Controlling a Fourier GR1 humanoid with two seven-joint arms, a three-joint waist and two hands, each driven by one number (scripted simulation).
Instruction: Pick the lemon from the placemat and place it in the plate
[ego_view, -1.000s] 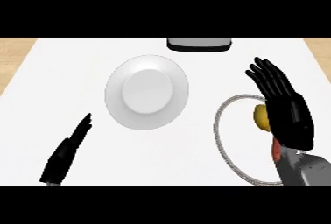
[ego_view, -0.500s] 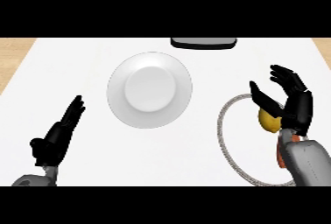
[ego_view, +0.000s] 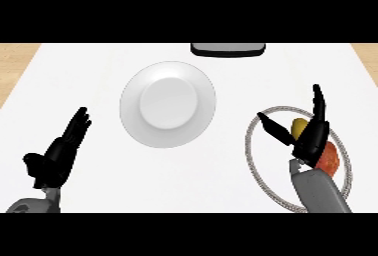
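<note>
The lemon (ego_view: 299, 128) lies on the placemat (ego_view: 255, 160), a round mat with a pale rope-like rim at the counter's right side. Only a small yellow patch of the lemon shows, between the thumb and the fingers of the right hand (ego_view: 310, 137). Just below it on the same mat sits a red-orange fruit (ego_view: 329, 159), partly covered by the right wrist and forearm; what kind it is I cannot tell.

The right hand stands over the mat with its fingers straight and pointing up the counter and its thumb spread wide to the left, so it is wide open around the lemon's place. It has hold of nothing. Whether its palm touches the lemon cannot be told, since the hand hides most of the fruit.

The plate (ego_view: 168, 104), white and round, lies to the left of the mat, well apart from the lemon, with bare white counter (ego_view: 88, 70) between them. Nothing lies on it.

Beyond the plate, at the far edge of the counter, a dark grey object (ego_view: 228, 48) shows in part.

The left hand (ego_view: 60, 152) rests open near the lower left, fingers straight and angled up to the right, clear of the plate and holding nothing.
</note>
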